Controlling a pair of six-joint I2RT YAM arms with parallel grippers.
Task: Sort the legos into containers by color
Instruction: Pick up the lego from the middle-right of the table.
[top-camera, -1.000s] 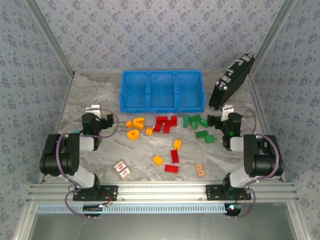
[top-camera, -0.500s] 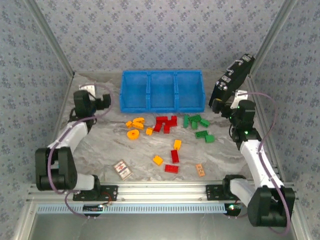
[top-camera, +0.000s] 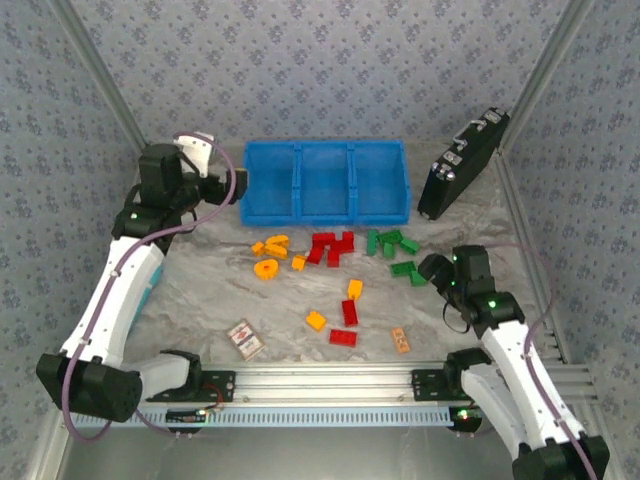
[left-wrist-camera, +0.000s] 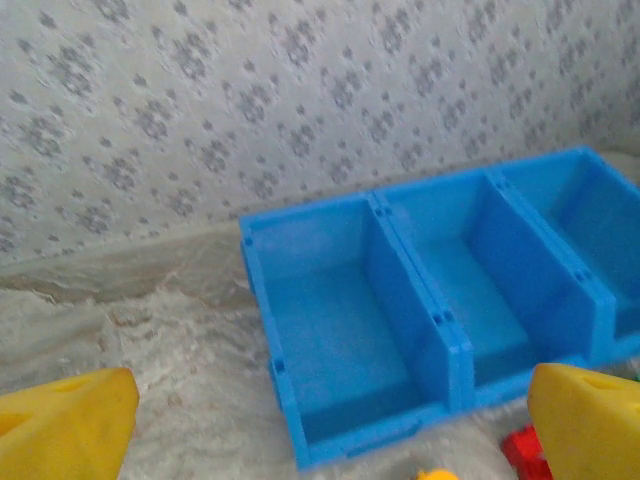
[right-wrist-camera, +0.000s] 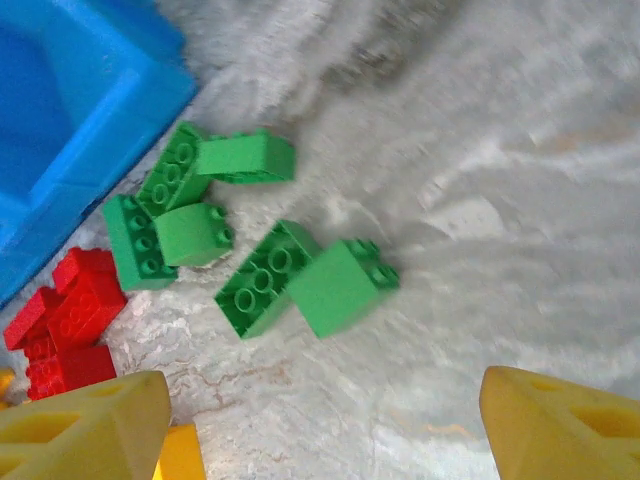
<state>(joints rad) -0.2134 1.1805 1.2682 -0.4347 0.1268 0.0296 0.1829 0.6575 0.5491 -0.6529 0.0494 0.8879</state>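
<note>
The legos (top-camera: 332, 247) lay scattered on the bench (top-camera: 200, 290) before the three blue containers (top-camera: 325, 214), while the left jaws hung released near the leftmost container and the right jaws stood released, grasping nothing, just beside the green legos (right-wrist-camera: 265, 275)

Marble-look table (top-camera: 200, 290): blue bin (top-camera: 324, 214), scattered legos (top-camera: 320, 247), patterned card (top-camera: 244, 339), orange tag (top-camera: 401, 340), black case (top-camera: 462, 165).
</note>
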